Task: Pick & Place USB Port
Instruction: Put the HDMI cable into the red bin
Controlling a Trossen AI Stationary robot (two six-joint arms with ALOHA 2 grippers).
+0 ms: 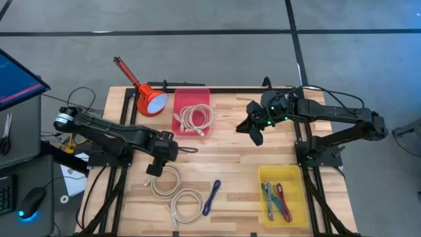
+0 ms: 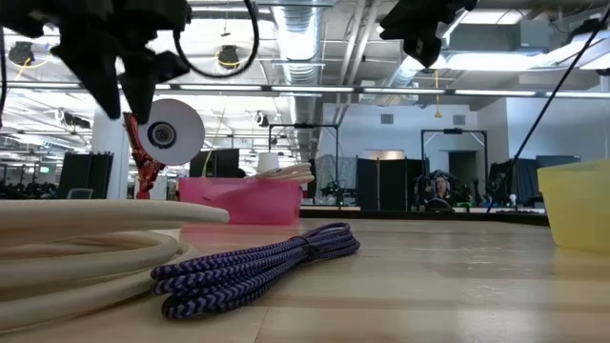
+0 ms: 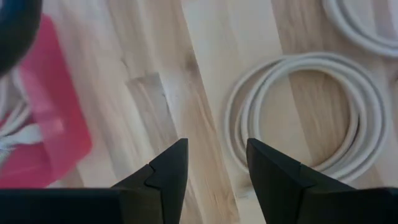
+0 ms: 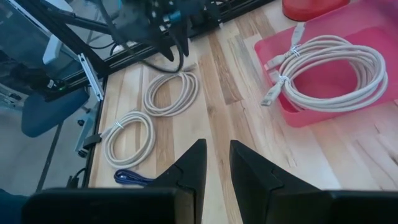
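Hovering open above a white cable coil [image 1: 165, 179], left claw [image 1: 152, 170] points down.

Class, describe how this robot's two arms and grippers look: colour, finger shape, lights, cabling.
Both arms are black and jointed. The left gripper and right gripper each have two dark, wedge-shaped fingers tapering to tips. Small green lights glow near the right wrist; black cables run along both arms.

Orange desk lamp [image 1: 146, 93] at far left table corner, white face up, stem angled outward beyond edge. Wooden table [image 1: 230, 171] on black frame. Laptop [image 1: 18, 79] with blue screen left of table; mouse [image 1: 27, 203] and scissors [image 1: 6, 125] on grey side surface. Grey floor beyond. Open hall with ceiling ducts [image 2: 315, 38] behind table.
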